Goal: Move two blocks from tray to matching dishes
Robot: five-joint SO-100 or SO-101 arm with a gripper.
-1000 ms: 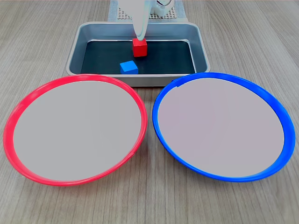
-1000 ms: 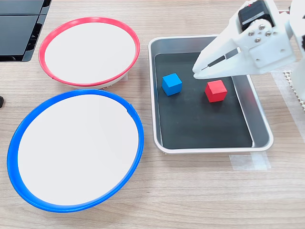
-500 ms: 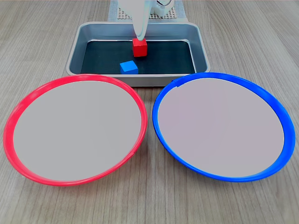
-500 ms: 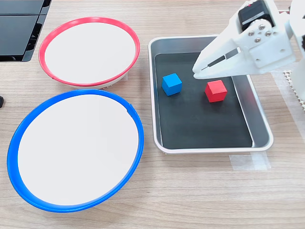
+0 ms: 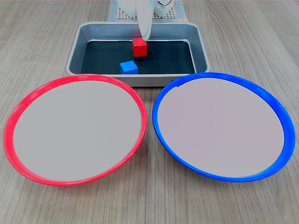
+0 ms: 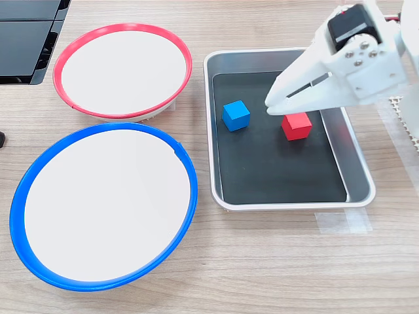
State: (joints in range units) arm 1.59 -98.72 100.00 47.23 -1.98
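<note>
Inside the tray (image 5: 202, 56), per the first exterior view, both blocks rest on the dark floor: the red block (image 5: 139, 47) toward the far wall, the blue block (image 5: 128, 67) nearer the camera and slightly to the first exterior view's left. The gripper (image 5: 145, 32) descends from the top edge and ends just above the red block's right side; jaw separation cannot be read here. The red-rimmed dish (image 5: 140, 105) and blue-rimmed dish (image 5: 161, 95) sit in front of the tray, both holding nothing.

From the second exterior view, the gripper (image 6: 271, 104) shows 2 white fingers with only a narrow slit between them, almost closed, gripping nothing. Its tips hover above the floor between the blue block (image 6: 236, 115) and the red block (image 6: 296, 125), closer to the red.

Risk: with so little opening, a descent would likely land a fingertip on the red block's top or edge and push it aside rather than straddle it. Both blocks are small, plain, sharp-edged cubes of similar size.
</note>
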